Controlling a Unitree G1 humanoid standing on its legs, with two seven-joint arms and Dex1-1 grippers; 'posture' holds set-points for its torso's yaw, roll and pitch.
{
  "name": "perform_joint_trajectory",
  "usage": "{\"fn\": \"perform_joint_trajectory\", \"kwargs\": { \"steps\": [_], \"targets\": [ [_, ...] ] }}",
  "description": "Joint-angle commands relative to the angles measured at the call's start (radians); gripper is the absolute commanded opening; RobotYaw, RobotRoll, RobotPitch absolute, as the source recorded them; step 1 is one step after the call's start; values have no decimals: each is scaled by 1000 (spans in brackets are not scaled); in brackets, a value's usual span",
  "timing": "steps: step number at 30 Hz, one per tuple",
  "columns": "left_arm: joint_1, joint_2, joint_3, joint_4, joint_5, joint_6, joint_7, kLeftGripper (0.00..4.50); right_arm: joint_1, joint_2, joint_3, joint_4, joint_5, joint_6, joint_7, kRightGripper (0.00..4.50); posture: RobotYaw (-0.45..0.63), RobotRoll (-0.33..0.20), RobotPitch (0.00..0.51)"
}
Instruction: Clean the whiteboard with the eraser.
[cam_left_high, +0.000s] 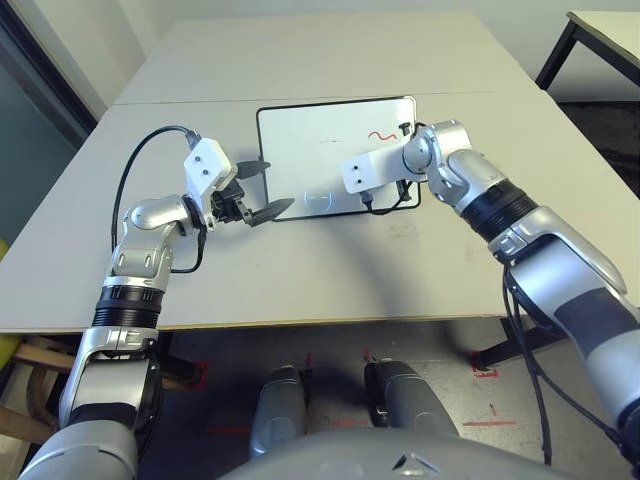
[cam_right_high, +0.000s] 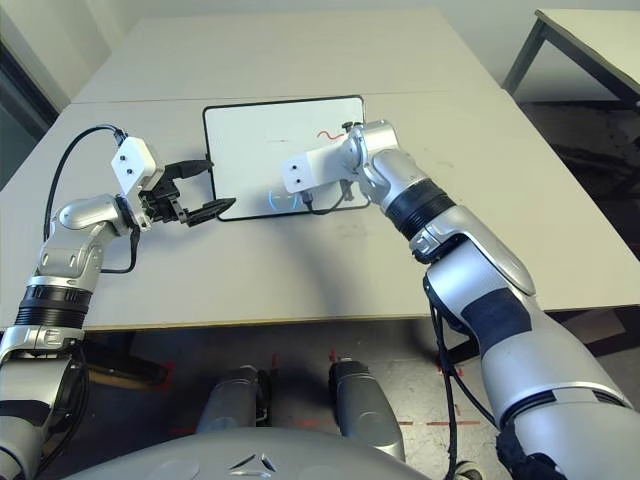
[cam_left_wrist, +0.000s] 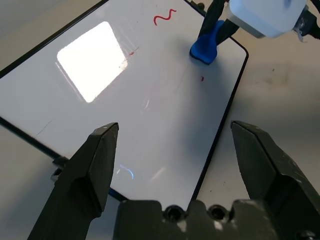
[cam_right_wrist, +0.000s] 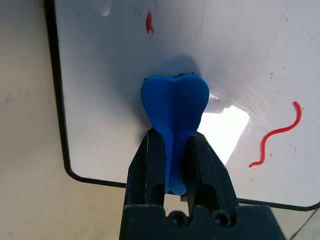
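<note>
The whiteboard (cam_left_high: 310, 140) lies flat at the middle of the table, with a red squiggle (cam_left_high: 381, 134) near its far right corner. My right gripper (cam_right_wrist: 172, 145) is shut on the blue eraser (cam_right_wrist: 175, 105), whose broad end rests on the board near its near right corner, beside a small red mark (cam_right_wrist: 149, 22). The red squiggle (cam_right_wrist: 277, 132) lies a short way off from the eraser. My left gripper (cam_left_high: 262, 188) is open and holds nothing, its fingers straddling the board's left edge. The left wrist view looks across the board to the eraser (cam_left_wrist: 206, 47).
The beige table (cam_left_high: 300, 280) has a seam across it behind the board, and its front edge runs just before my body. A second table (cam_left_high: 605, 35) with black legs stands at the back right. Black cables loop off both wrists.
</note>
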Motion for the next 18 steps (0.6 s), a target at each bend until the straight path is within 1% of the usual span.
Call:
{"fn": "perform_joint_trajectory", "kwargs": {
  "steps": [1,6,13,18],
  "targets": [
    [2,7,-3,1,8,0,-5,4500,46,28,32,21,-1,8,14,366,-85,0,72],
    [7,9,-2,-4,7,3,-3,4500,59,71,43,5,-6,7,10,365,-75,0,75],
    [4,5,-4,1,9,0,-2,4500,72,105,47,-17,-11,10,8,365,-77,0,69],
    [3,3,-6,2,9,-1,-3,4500,56,87,35,-21,-11,11,15,365,-77,0,69]
  ]
}}
